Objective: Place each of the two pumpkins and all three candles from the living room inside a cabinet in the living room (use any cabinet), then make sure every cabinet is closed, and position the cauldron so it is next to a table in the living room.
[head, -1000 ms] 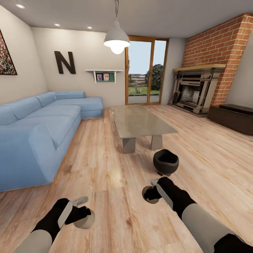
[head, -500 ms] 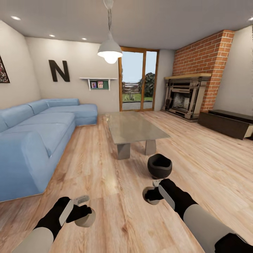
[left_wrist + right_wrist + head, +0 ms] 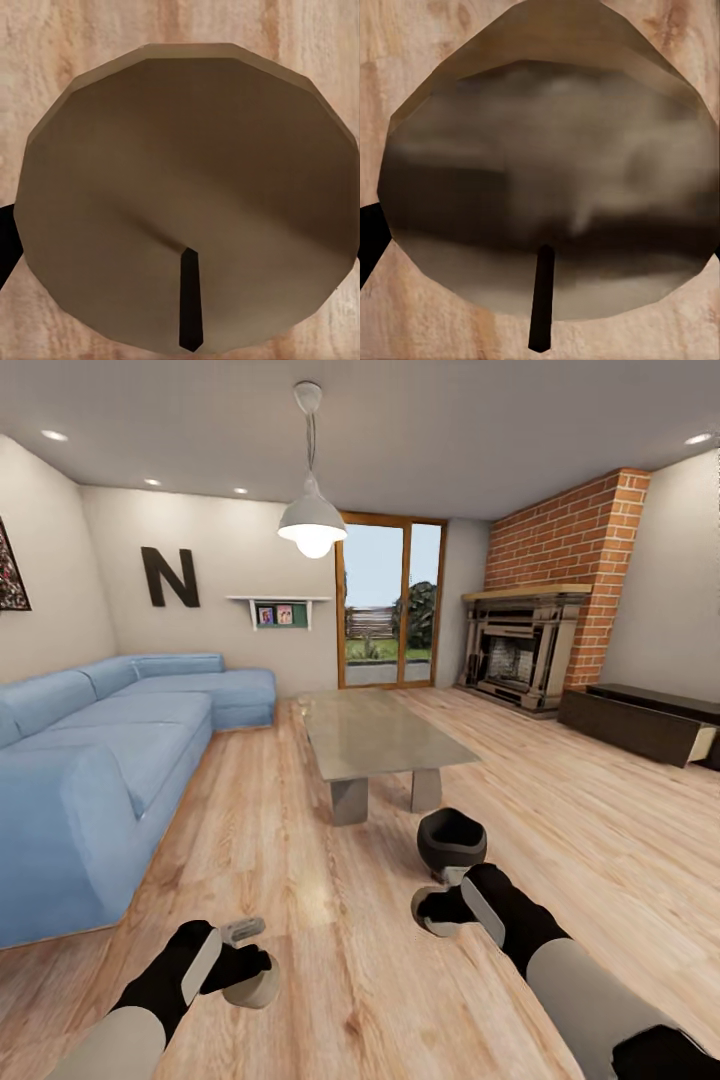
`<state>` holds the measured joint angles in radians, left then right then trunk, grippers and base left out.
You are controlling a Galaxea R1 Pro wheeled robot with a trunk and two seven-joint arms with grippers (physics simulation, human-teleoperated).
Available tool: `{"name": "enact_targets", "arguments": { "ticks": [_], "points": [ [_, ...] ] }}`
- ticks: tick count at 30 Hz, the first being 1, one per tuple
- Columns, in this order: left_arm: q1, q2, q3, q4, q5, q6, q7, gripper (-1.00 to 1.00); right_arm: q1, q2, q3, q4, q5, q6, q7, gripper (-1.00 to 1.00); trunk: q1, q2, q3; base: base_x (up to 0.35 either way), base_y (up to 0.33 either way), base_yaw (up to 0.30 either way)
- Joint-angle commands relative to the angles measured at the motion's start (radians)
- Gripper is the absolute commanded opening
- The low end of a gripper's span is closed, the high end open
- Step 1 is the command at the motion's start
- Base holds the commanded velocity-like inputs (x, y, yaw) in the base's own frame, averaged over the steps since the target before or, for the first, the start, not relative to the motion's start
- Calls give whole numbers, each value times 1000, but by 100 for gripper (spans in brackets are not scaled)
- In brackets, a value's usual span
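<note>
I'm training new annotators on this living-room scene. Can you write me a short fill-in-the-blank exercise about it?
1. Each gripper, left gripper and right gripper, holds a tan ____.
2. The black cauldron stands on the wooden ____, near the table.
3. The dark cabinet by the right wall has one drawer standing ____.
4. The sofa is ____ in colour.

Missing words: candle; floor; open; blue

sofa [image 3: 110,750]: blue | cauldron [image 3: 452,839]: black | fireplace wall [image 3: 560,540]: red brick
</note>
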<state>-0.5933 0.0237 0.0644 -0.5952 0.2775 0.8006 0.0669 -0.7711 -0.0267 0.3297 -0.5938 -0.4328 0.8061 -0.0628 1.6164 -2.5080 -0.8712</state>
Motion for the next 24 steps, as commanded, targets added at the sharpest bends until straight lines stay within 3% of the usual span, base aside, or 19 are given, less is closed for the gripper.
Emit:
{"name": "enact_targets", "arguments": {
  "ticks": [1,5,19,24],
  "points": [
    [0,-6,1,-1,1,5,6,-100,0,-1,-37,-1,-16,9,-10,-100,-1,0,1,0,0,0],
    [0,-14,2,-1,-4,5,7,-100,0,-1,-64,-1,-16,29,-11,-100,-2,1,10,0,0,0],
    [0,-16,0,-1,-4,5,5,-100,0,-1,-72,-1,-14,33,-11,-100,-9,4,42,0,0,0],
    [0,-16,1,-1,-4,5,5,-100,0,-1,-72,-1,-15,33,-11,-100,-9,4,33,0,0,0]
  ]
}}
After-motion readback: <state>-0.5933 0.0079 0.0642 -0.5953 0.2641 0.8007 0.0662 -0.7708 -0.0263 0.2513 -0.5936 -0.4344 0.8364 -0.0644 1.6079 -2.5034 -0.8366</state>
